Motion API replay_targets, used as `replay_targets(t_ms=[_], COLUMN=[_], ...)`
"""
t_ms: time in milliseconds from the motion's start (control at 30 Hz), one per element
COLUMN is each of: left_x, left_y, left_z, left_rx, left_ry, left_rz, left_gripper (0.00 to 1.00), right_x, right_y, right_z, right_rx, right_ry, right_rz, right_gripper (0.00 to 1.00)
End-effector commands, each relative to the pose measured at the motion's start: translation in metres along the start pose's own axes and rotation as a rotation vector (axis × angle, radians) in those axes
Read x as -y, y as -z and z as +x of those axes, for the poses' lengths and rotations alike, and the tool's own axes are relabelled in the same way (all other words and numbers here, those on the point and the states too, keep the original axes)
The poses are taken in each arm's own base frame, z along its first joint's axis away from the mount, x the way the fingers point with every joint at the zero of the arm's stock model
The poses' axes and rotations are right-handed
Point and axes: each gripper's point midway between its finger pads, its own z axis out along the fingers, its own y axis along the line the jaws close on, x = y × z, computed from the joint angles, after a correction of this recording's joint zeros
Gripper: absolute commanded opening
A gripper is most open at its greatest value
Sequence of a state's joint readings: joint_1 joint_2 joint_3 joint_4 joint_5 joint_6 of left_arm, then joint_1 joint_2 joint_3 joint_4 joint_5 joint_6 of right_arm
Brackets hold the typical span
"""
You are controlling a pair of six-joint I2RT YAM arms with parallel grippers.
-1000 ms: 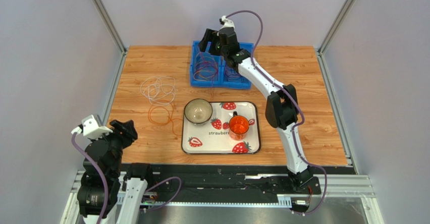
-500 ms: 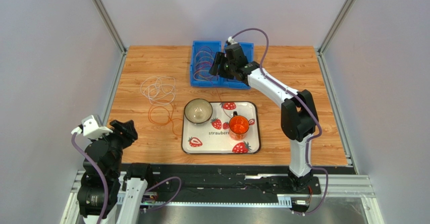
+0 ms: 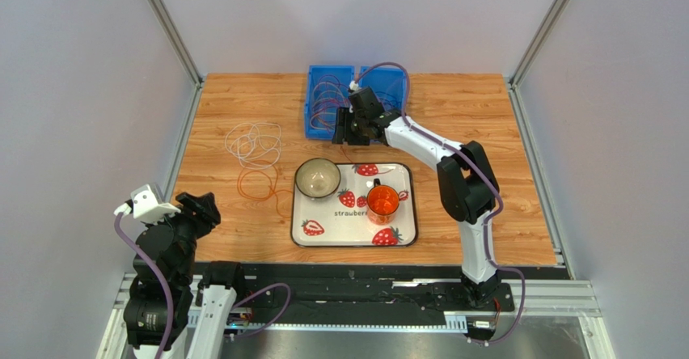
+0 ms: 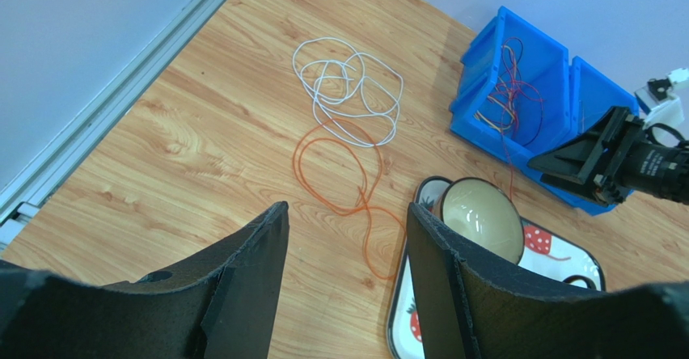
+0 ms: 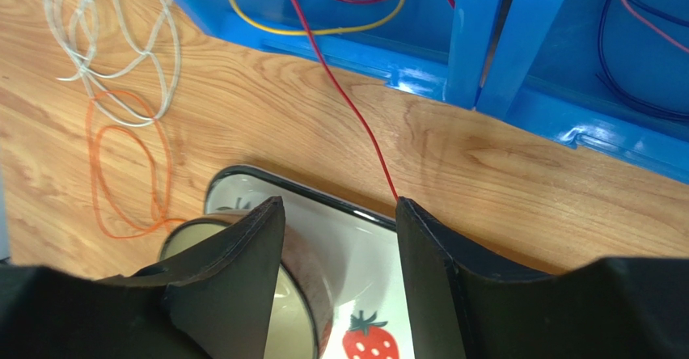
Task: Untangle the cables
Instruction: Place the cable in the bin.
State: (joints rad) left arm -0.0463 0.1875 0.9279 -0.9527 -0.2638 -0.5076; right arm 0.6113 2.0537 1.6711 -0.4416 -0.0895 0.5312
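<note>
Black left gripper (image 4: 346, 213) parked at the near-left corner, jaws spread, holding nothing, well apart from every wire. Beyond it, on the wooden table (image 3: 501, 173): tray (image 3: 356, 238) carrying bowl (image 3: 317, 178) and cup (image 3: 382, 200). Left of the tray, orange cable (image 4: 336, 173) in a loose loop, tail trailing toward the tray edge. Just past that, white cable (image 4: 348, 92), crossing the orange at its near end; knotted or merely lying over, cannot tell.

Further out, right gripper (image 5: 340, 205) hovering over the gap between tray and bin (image 5: 485, 52), jaws spread as well. Red cable (image 5: 340, 92) running in a straight line out of the bin's left compartment, over the front wall, down to the tip of one finger (image 5: 437, 254) and vanishing there. Hooked or just passing behind, cannot tell. More cables in the bin: yellow and red on the left, dark ones on the right.

Risk on a pull toward the tray: whole nest dragged over the wall, or the bin tipped forward by the snagged wire. Also a catch on the bowl rim, just near-left of the fingers; a knock possible on any drop lower.

Room: plenty of bare wood right of tray and bin. Tighter on the left, loops lying near the rail (image 3: 184, 145). Back wall close behind the bin.
</note>
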Motion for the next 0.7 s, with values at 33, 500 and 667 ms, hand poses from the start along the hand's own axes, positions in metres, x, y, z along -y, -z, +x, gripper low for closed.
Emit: replay_targets(t_ms=[33, 500, 667], left_x=[0.003, 0.003, 0.003], left_y=[0.000, -0.001, -0.001], left_z=[-0.003, -0.003, -0.003], left_rx=[0.014, 0.010, 0.010], left_ry=[0.000, -0.001, -0.001], left_rz=[0.017, 0.015, 0.015], left_gripper=[0.64, 0.64, 0.64], right_x=[-0.007, 0.010, 0.015], right_y=[-0.011, -0.037, -0.042], right_z=[0.001, -0.002, -0.003], right_rx=[0.008, 0.072, 0.083], right_ry=[0.077, 0.160, 0.180], right_rz=[0.013, 0.146, 0.177], right_gripper=[0.57, 0.52, 0.51])
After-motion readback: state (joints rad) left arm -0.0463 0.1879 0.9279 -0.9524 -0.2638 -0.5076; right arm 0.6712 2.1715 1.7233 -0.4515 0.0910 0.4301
